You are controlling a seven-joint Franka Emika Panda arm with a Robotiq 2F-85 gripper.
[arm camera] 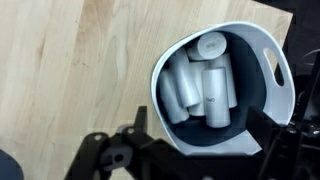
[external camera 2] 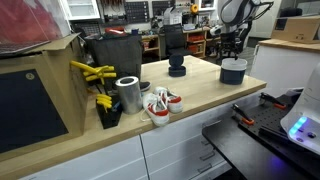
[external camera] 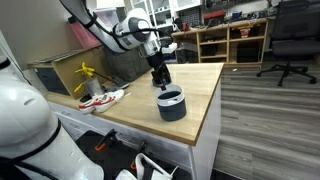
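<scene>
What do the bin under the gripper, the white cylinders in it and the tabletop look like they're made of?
Bin: likely moulded plastic, smooth and matte, with a thick rounded pale rim and a cut-out handle.
White cylinders: smooth, uniform tubes; plastic or rolled paper, cannot tell which.
Tabletop: light wood with a satin finish and visible grain lines.
</scene>
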